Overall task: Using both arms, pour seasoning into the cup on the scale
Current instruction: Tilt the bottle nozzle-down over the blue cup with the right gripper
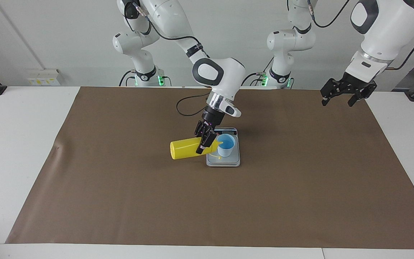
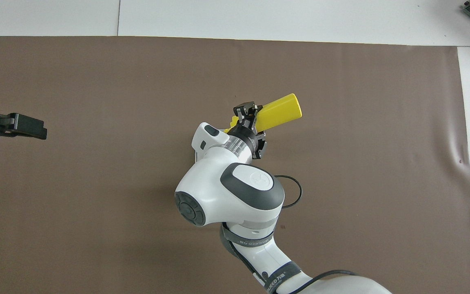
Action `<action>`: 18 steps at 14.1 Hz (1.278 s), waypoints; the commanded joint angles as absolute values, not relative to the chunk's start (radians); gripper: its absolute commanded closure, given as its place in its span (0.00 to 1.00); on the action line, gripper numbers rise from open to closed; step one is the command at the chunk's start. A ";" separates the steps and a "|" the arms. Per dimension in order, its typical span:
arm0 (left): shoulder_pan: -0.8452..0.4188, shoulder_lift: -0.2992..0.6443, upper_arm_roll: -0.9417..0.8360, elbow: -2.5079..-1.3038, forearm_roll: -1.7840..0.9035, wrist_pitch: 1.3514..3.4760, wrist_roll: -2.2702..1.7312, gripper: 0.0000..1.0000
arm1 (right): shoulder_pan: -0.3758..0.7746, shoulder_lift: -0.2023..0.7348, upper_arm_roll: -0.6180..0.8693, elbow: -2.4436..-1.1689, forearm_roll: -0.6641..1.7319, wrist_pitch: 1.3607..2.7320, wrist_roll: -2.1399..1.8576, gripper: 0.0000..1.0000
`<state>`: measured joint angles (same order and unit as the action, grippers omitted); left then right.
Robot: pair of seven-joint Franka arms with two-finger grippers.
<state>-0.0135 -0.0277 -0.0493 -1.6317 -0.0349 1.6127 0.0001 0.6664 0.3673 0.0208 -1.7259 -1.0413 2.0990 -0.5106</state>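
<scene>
- In the middle of the facing view, the right tool (image 1: pixel 205 141) pinches the yellow bottle (image 1: pixel 187 148) near its neck. The bottle lies tipped sideways so its tip reaches the blue cup (image 1: pixel 225 145).
- The cup sits on the scale (image 1: pixel 228 161), ready to catch the seasoning.
- At the upper right, the left tool (image 1: pixel 341 96) waits spread wide, over the brown mat's (image 1: pixel 120 201) edge, with lots of open desk (image 1: pixel 13 144) around.

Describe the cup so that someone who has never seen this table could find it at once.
On the brown mat lies a silver-grey scale. The cup stands on it: small, light blue, no handle, beside the yellow bottle.
</scene>
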 commanded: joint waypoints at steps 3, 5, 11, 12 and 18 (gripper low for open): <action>-0.003 -0.063 -0.031 -1.677 -0.051 1.626 0.015 0.00 | 0.684 0.376 0.021 -1.727 -1.129 2.071 -0.502 1.00; -0.008 -0.063 -0.040 -1.675 -0.051 1.634 0.014 0.00 | 0.706 0.383 0.021 -1.730 -1.169 2.051 -0.502 1.00; -0.003 -0.060 -0.043 -1.666 -0.049 1.603 0.014 0.00 | 0.709 0.383 0.021 -1.730 -1.170 2.045 -0.502 1.00; 0.000 -0.060 -0.052 -1.664 -0.049 1.600 0.014 0.00 | 0.706 0.382 0.021 -1.729 -1.170 2.046 -0.502 1.00; 0.017 -0.063 -0.081 -1.666 -0.023 1.588 0.002 0.00 | 0.680 0.355 0.026 -1.723 -1.138 2.066 -0.512 1.00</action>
